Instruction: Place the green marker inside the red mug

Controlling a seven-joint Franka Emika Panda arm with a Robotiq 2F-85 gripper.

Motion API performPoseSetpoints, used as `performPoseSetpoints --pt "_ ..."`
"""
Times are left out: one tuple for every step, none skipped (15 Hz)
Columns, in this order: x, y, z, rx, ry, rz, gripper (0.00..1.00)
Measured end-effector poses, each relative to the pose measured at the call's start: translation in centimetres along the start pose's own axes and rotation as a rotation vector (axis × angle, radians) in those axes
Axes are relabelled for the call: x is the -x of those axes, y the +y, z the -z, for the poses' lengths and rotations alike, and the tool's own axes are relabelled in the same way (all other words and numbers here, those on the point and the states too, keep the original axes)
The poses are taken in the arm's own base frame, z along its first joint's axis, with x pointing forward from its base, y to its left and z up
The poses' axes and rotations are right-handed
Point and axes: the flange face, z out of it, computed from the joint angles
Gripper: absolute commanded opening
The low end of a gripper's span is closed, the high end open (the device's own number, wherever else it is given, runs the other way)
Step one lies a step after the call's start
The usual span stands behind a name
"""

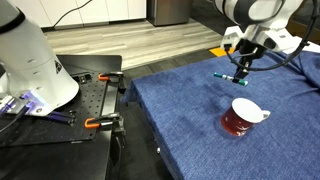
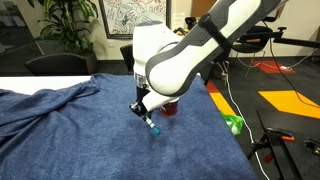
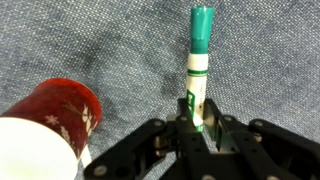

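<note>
The green marker [image 3: 199, 70] is a teal stick with a white, green-printed body. My gripper [image 3: 201, 128] is shut on its uncapped end, and the capped end sticks out past the fingertips. In both exterior views the marker [image 1: 226, 76] [image 2: 151, 124] is held above the blue cloth, between the gripper's fingertips. The red mug [image 1: 243, 117] has a white inside and handle and sits on the cloth nearer the front edge, apart from the gripper. In the wrist view the mug [image 3: 55, 115] is at the lower left. In an exterior view it [image 2: 168, 107] is mostly hidden behind the arm.
A blue cloth [image 1: 180, 110] covers the table. A black bench with orange clamps [image 1: 95, 124] and a white robot base [image 1: 30, 60] stand beside it. A green object [image 2: 234, 124] lies at the cloth's edge. A yellow object [image 1: 219, 51] lies on the floor behind.
</note>
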Motion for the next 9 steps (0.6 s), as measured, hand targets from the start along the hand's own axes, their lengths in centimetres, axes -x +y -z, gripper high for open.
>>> performPoseSetpoints --pt "0.2 0.1 0.8 0.002 0.006 0.009 0.05" --pt "0.4 0.2 1.6 0.004 0.007 0.018 0.05" --pt "0.7 0.4 2.5 0.008 0.006 0.028 0.05" --pt "1.0 0.6 3.3 0.011 0.005 0.039 0.05" --pt "1.2 0.8 4.1 0.011 0.005 0.051 0.05" --pt "1.5 1.1 5.0 0.012 0.005 0.057 0.05" --pt "1.8 1.4 5.8 0.014 0.005 0.064 0.05" --pt "2.1 1.6 6.7 0.018 0.007 0.071 0.05" --pt "2.4 1.9 7.5 0.021 0.008 0.077 0.05"
